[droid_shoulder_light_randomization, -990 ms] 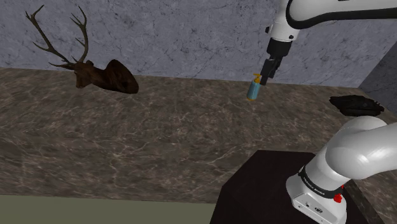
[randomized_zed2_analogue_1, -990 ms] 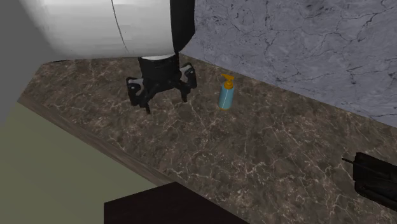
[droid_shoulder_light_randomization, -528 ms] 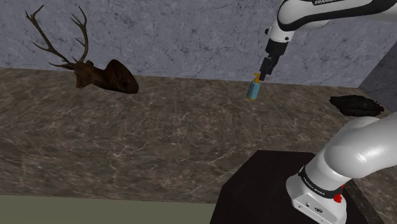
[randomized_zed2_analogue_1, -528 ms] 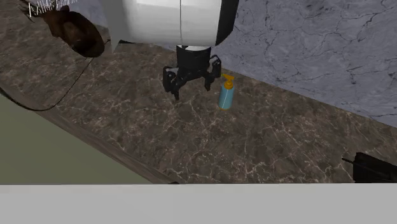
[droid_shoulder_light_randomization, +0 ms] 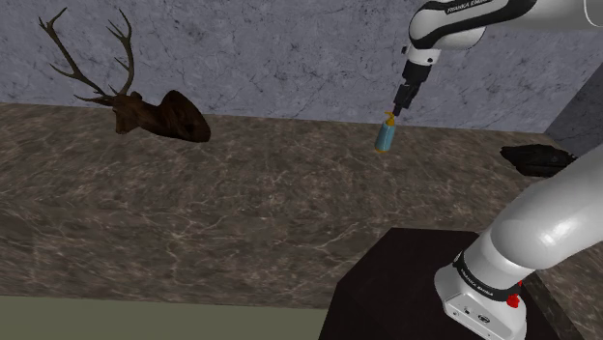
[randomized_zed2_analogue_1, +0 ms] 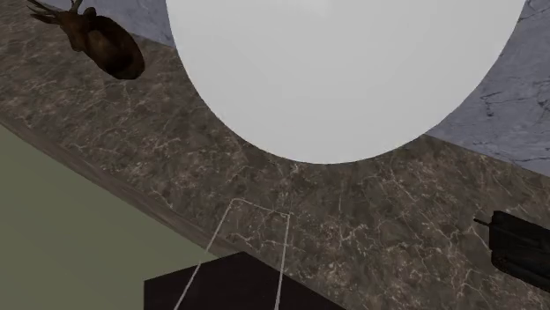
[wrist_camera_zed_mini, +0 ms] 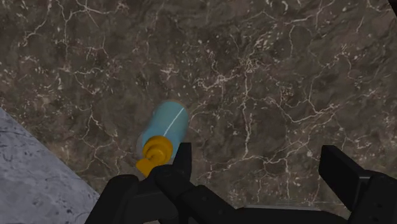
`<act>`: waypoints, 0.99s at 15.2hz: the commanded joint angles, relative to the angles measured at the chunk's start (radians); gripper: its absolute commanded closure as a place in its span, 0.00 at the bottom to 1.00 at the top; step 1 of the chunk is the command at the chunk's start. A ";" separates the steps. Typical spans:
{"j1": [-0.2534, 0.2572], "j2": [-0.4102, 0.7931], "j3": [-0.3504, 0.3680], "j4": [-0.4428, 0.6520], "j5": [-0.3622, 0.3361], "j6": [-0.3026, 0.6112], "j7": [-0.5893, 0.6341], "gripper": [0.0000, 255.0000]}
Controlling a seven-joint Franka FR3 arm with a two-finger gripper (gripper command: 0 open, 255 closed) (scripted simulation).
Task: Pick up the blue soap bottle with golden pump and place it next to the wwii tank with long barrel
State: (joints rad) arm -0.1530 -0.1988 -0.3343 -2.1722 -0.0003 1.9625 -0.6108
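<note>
Gripper (wrist_camera_zed_mini: 261,170) open wide, nothing held. The fingers (wrist_camera_zed_mini: 183,164) stand well apart with bare countertop (wrist_camera_zed_mini: 267,83) between them. In the past second it has shifted sideways and inward: it was off to one side of the soap bottle (droid_shoulder_light_randomization: 385,136) and now hangs close above the orange-gold pump (wrist_camera_zed_mini: 154,156). Alignment is not finished. In the wrist view the pale blue bottle sits at the outer side of one finger, pump just beside that fingertip, not in the gap. The bottle has not moved through the approach. It is upright on the dark marbled countertop, close to the grey stone wall (droid_shoulder_light_randomization: 242,48). The arm (randomized_zed2_analogue_1: 339,70) has swung across the second exterior view and its white shell now covers the spot where the bottle showed a moment ago. Dark tank (droid_shoulder_light_randomization: 537,159) unchanged, well apart from the bottle toward the shoulder view's right, near the corner. I cannot make out its barrel from the shoulder view. Deer head (droid_shoulder_light_randomization: 155,116) with antlers lies far off toward that view's left, clear of the route. Black stand (droid_shoulder_light_randomization: 416,280) in the foreground. Judgement: still pre-grasp. The hand likely needs a small sideways correction to centre the bottle between the fingers before descending and closing. Otherwise a finger could come down on the pump and tip the bottle.
</note>
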 commanded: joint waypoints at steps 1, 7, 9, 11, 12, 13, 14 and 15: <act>-0.009 0.064 -0.027 0.045 0.022 0.018 -0.048 0.00; -0.051 0.279 -0.085 0.227 0.124 0.037 -0.189 0.00; -0.051 0.287 -0.082 0.209 0.129 0.062 -0.193 0.00; -0.051 0.296 -0.081 0.192 0.134 0.087 -0.196 0.00; -0.051 0.301 -0.080 0.184 0.137 0.099 -0.198 0.00; -0.051 0.306 -0.080 0.176 0.141 0.112 -0.201 0.00; -0.051 0.311 -0.079 0.168 0.144 0.124 -0.203 0.00; -0.051 0.315 -0.079 0.164 0.146 0.131 -0.204 0.00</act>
State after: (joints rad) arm -0.2036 0.1113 -0.4132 -2.0025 0.1428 2.0832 -0.8124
